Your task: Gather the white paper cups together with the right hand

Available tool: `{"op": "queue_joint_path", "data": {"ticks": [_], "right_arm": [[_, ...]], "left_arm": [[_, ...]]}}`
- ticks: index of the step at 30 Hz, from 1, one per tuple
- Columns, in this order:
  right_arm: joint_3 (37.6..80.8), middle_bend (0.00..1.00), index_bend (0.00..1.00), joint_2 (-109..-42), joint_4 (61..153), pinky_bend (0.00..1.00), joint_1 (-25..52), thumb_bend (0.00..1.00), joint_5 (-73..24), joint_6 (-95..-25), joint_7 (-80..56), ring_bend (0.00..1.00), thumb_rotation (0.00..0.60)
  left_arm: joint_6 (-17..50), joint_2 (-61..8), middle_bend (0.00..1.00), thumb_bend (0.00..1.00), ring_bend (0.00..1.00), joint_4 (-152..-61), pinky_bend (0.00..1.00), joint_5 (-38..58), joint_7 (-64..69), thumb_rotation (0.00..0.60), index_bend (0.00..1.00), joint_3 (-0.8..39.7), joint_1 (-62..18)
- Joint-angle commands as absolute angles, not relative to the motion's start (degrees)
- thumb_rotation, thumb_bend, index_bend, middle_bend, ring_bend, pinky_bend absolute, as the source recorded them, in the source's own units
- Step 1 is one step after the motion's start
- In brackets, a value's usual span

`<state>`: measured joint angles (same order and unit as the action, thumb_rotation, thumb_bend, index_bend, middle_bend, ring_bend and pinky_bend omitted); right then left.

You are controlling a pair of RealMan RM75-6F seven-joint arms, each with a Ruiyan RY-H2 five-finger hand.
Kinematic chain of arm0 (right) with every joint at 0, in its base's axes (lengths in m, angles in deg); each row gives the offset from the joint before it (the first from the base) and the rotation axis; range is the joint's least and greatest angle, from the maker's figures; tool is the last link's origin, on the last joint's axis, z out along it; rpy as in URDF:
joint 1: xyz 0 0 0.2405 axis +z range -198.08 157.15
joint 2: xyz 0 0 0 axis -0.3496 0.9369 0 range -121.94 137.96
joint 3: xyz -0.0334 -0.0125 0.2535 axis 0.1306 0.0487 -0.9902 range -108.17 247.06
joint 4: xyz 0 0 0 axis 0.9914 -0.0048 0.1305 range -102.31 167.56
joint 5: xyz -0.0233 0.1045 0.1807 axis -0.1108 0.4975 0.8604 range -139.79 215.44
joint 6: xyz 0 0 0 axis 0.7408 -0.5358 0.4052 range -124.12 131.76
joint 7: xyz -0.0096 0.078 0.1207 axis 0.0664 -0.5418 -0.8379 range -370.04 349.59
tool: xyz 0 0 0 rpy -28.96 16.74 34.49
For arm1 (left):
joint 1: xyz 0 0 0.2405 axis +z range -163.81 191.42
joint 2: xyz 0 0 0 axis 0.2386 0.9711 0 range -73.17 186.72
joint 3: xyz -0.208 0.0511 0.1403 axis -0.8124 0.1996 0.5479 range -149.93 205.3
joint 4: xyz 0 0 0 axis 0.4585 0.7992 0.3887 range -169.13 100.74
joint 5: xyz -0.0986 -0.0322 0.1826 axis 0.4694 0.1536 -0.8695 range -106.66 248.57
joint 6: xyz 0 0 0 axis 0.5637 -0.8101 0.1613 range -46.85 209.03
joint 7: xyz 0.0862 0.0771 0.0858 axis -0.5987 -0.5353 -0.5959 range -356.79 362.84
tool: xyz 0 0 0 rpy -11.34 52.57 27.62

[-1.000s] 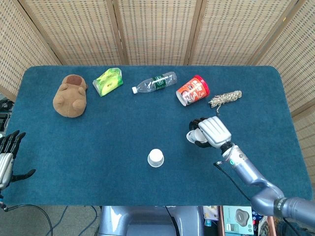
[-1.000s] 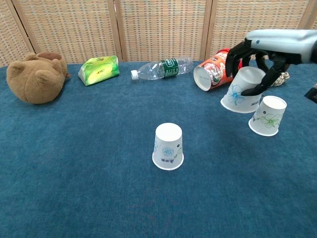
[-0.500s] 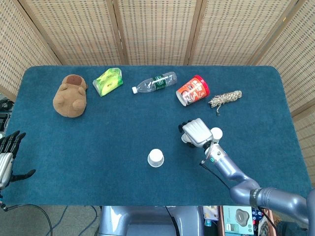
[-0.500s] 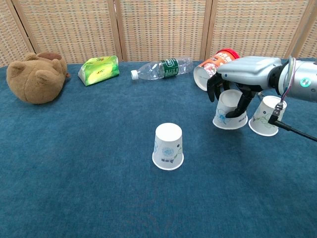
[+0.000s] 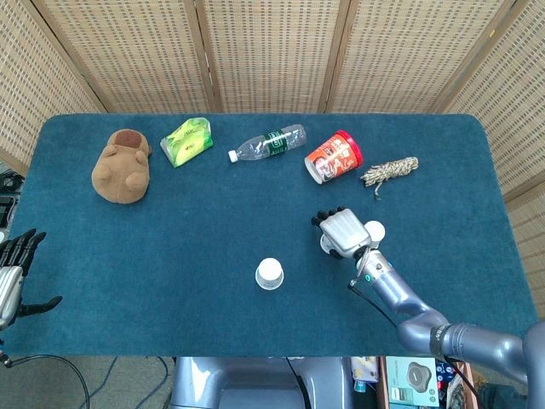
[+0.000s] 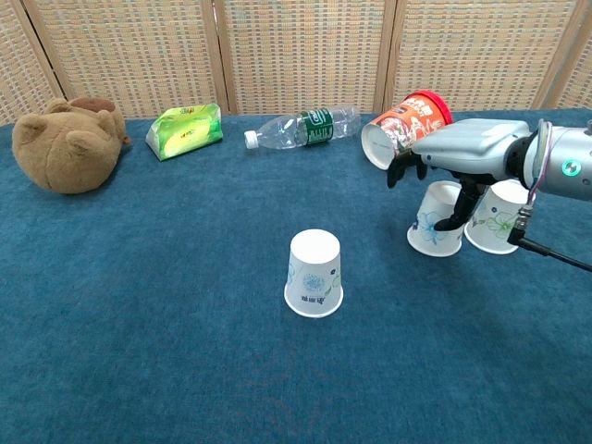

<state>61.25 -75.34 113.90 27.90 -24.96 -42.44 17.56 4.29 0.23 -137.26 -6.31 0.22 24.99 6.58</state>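
Three white paper cups stand upside down on the blue table. One cup is alone at the front centre. The other two stand side by side at the right: one cup rests under my right hand, the other cup is just right of it. My right hand hovers over its cup with fingers stretched forward and apart, thumb hanging down between the two cups. My left hand hangs open off the table's left edge.
Along the back lie a brown plush bear, a green packet, a water bottle, a red noodle tub on its side close behind my right hand, and a rope bundle.
My right hand brought its cup down onto the table next to the right-hand cup. Its fingers have since lifted off the cup and spread.
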Motion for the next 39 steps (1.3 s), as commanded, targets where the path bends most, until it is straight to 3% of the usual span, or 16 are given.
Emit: {"op": "queue_joint_path", "data": {"ticks": [1, 8, 11, 15, 19, 30, 39], "right_arm": [[61.8, 0.13, 0.18, -74.9, 114.3, 0.08, 27.5, 0.41, -25.9, -43.7, 17.8, 0.1, 0.6], [62.1, 0.13, 0.18, -71.1, 120.4, 0.05, 25.3, 0.41, -28.5, -47.5, 15.3, 0.07, 0.6], [61.0, 0.13, 0.18, -67.8, 127.2, 0.05, 23.8, 0.41, -30.8, -48.6, 8.3, 0.07, 0.6], [60.0, 0.14, 0.18, -61.6, 136.5, 0.05, 23.7, 0.3, -33.1, -44.0, -2.6, 0.07, 0.6], [60.2, 0.16, 0.18, -60.0, 138.7, 0.08, 24.5, 0.23, -36.5, -40.7, -8.6, 0.07, 0.6], [61.6, 0.2, 0.18, -68.4, 132.6, 0.13, 26.5, 0.22, -38.5, -39.7, -7.5, 0.09, 0.6], [60.0, 0.23, 0.18, -77.3, 125.4, 0.21, 29.7, 0.22, -31.3, -39.0, -1.6, 0.13, 0.6]], "left_arm": [[4.3, 0.3, 0.0, 0.16, 0.0, -137.4, 0.0, -6.4, 0.3, 0.6, 0.0, 25.0, 6.6], [4.3, 0.5, 0.0, 0.16, 0.0, -137.7, 0.0, -6.7, 0.5, 0.6, 0.0, 25.2, 6.6], [4.0, 0.7, 0.0, 0.16, 0.0, -137.8, 0.0, -6.8, 0.8, 0.6, 0.0, 25.2, 6.7], [4.1, 0.8, 0.0, 0.16, 0.0, -137.8, 0.0, -6.7, 1.0, 0.6, 0.0, 25.2, 6.6], [4.2, 0.7, 0.0, 0.16, 0.0, -137.8, 0.0, -6.8, 0.9, 0.6, 0.0, 25.2, 6.5], [4.5, 0.5, 0.0, 0.16, 0.0, -137.6, 0.0, -6.5, 0.7, 0.6, 0.0, 25.2, 6.3], [5.1, 0.6, 0.0, 0.16, 0.0, -137.6, 0.0, -6.1, 1.0, 0.6, 0.0, 25.2, 6.0]]}}
